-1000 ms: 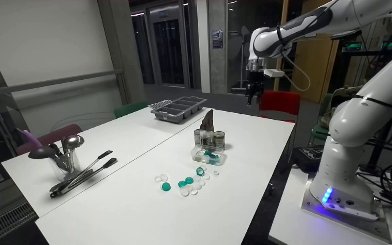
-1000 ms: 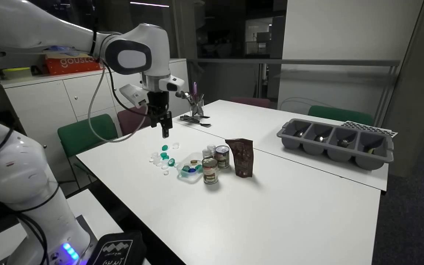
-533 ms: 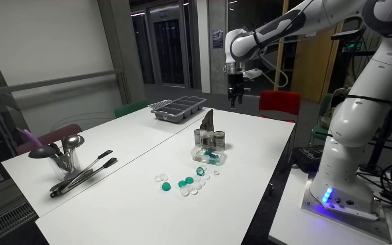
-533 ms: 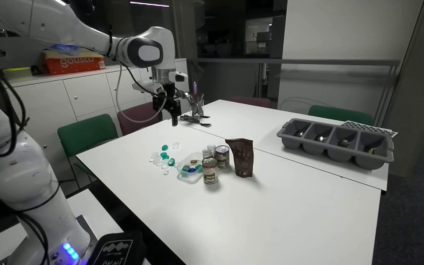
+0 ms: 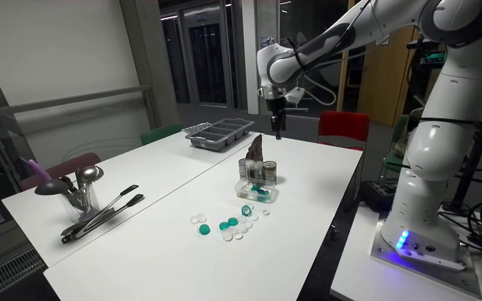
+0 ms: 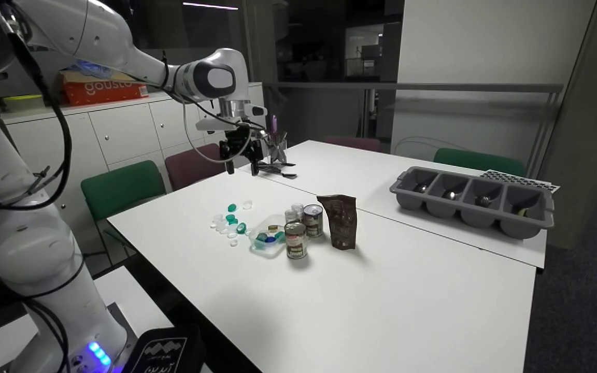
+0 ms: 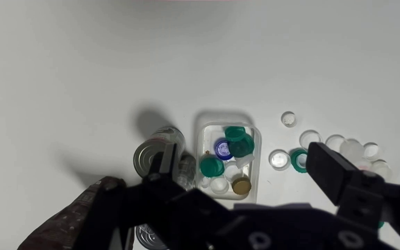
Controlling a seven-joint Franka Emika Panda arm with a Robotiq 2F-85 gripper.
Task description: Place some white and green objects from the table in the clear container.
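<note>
Nearest in the wrist view, the gripper (image 7: pixel 242 153) hangs with jaws spread wide. Below, framed between them, sits the clear plastic container (image 7: pixel 258 154), holding assorted bottle caps (image 7: pixel 212 167); loose green and white caps (image 5: pixel 233 221) lie near it on the white table (image 5: pixel 174 267). Farther back, in an exterior view, stands a grey cutlery tray (image 5: pixel 213 144).

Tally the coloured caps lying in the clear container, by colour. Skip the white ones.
Green caps: 3
Blue cap: 1
Brown cap: 1
Total coloured caps visible in the clear container: 5
</note>
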